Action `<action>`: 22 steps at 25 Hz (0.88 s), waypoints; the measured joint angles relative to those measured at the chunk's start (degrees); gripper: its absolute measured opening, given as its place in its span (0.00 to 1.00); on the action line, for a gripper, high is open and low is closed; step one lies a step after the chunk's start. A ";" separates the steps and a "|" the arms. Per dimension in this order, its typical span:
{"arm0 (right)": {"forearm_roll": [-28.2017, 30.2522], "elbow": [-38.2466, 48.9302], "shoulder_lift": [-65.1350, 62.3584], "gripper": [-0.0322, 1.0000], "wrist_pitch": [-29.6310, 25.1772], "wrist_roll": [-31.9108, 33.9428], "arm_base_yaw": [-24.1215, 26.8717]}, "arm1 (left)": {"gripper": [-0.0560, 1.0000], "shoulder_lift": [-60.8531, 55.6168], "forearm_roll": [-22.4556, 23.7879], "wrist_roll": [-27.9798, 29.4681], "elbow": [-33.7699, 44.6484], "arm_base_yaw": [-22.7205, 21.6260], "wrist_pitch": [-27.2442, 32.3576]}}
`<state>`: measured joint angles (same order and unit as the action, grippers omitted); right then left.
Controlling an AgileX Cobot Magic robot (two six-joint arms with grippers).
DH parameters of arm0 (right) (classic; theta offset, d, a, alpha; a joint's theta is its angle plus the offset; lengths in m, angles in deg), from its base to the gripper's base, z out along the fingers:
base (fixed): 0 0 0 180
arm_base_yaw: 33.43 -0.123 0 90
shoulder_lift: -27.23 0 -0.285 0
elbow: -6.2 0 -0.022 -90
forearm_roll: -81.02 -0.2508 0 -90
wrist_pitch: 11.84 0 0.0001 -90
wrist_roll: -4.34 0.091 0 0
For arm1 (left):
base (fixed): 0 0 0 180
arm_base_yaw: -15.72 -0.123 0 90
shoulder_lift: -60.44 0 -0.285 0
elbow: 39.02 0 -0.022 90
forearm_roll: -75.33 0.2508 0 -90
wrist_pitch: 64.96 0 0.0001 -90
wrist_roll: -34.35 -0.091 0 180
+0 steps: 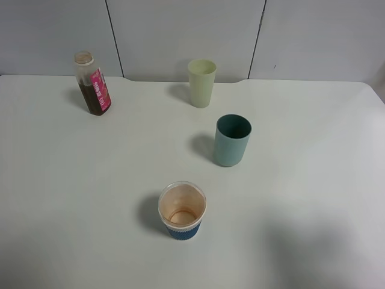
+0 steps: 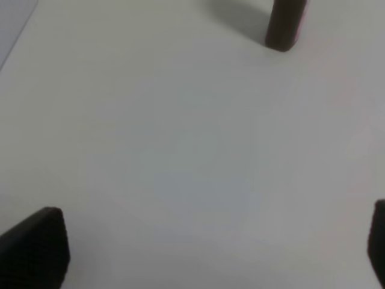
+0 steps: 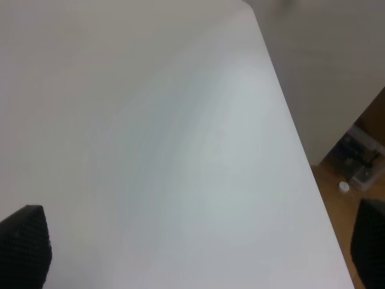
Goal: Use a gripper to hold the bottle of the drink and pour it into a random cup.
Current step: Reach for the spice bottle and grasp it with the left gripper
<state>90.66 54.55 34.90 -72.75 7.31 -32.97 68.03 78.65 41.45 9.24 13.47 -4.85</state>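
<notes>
Nothing is done yet: the bottle (image 1: 93, 87) stands ahead of the left gripper (image 2: 210, 253), spread wide and empty like the right gripper (image 3: 204, 253); grasping and pouring into the cup (image 1: 182, 212) remain.

bottle (image 1: 93, 90) clear w/ bright pink label, drink dk brown. cup (image 1: 182, 211) — whitish translucent rim, brown-stained inside, dk blue ribbed sleeve. taller cup (image 1: 232, 140) teal; far cup (image 1: 201, 82) pale yellow-green. table (image 1: 313, 180) white – wall (image 1: 180, 30) pale grey, dark seams.
</notes>
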 joint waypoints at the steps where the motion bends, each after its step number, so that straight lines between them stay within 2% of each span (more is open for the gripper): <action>1: 0.00 0.00 0.00 0.99 0.00 0.00 0.00 | 0.98 0.00 0.00 0.00 0.00 0.00 0.00; 22: 0.00 0.00 0.00 0.99 0.00 0.00 0.00 | 0.98 0.00 0.18 0.00 0.00 0.00 0.00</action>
<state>90.66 54.55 34.90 -72.75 7.31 -32.97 68.03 78.82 41.45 9.24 13.47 -4.85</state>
